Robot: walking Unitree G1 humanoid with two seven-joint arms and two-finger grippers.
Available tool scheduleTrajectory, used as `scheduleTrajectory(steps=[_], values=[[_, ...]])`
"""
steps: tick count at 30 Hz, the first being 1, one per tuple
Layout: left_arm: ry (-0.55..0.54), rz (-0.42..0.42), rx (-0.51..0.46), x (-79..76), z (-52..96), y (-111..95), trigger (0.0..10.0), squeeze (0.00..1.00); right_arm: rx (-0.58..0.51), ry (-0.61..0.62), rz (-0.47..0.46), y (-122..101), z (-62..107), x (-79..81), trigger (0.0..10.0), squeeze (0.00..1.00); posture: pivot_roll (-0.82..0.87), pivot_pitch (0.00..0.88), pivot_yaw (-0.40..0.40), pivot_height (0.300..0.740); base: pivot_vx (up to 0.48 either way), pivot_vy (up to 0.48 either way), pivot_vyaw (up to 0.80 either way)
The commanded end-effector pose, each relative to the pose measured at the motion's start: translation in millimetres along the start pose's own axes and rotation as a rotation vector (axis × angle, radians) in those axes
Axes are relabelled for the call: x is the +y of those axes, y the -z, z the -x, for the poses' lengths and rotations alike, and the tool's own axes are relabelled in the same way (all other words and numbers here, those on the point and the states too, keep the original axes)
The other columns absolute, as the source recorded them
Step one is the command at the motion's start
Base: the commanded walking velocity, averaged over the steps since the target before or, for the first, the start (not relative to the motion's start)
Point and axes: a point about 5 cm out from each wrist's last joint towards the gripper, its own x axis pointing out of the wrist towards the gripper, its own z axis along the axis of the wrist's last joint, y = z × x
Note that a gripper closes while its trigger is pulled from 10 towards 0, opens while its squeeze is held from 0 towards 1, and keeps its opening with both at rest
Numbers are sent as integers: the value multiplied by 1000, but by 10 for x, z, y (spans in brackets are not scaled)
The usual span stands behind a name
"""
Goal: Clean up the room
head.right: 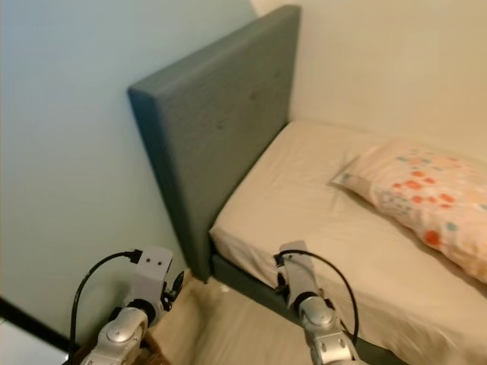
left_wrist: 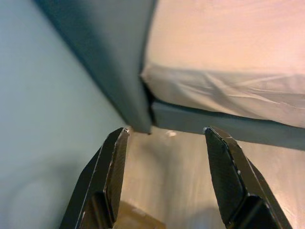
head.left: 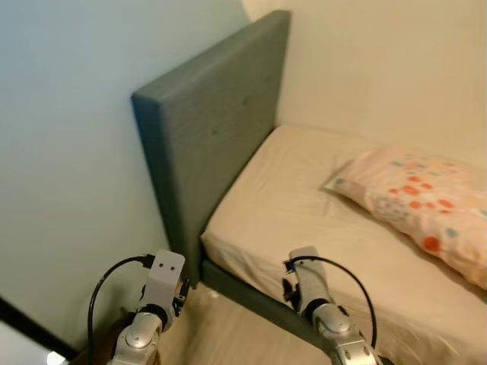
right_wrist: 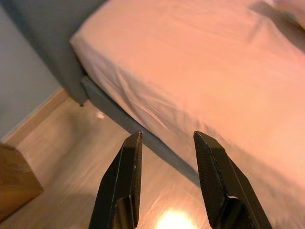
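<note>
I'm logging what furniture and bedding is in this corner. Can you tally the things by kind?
Pillows: 1, the floral pillow
Mattresses: 1, the beige-sheeted mattress
Headboards: 1, the grey headboard
Small pale scraps on the floor: 1, the scrap
Total: 4

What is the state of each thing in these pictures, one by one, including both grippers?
Left gripper: open, holding nothing, above the floor near the headboard corner.
Right gripper: open, holding nothing, before the bed's edge.
Pillow: lying flat on the mattress, slightly askew.
Sheet: spread over the mattress, a few wrinkles at the side.
Headboard: upright, against the wall.
Small white scrap: lying on the floor by the bed frame.
</note>
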Motion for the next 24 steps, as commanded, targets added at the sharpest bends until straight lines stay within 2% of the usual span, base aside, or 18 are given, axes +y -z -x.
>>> scheduleTrajectory(steps=[1,7,10,17,24], values=[[5,8,11,-13,24,36,10000,0,33,-14,-10,67,16,49,10000,0,-57,118,-9,736,0,0,-800],[9,2,13,-36,34,49,10000,0,19,4,-24,58,26,46,10000,0,-56,117,-6,736,0,0,-800],[-5,51,3,-9,28,28,10000,0,19,17,-36,57,31,28,10000,0,-57,120,-2,736,0,0,-800],[-18,76,4,38,31,34,10000,0,22,29,-38,72,60,2,10000,0,-59,126,-1,736,0,0,-800],[-16,62,5,26,49,36,10000,0,23,52,-37,94,84,-51,10000,0,-61,126,1,736,0,0,-800]])
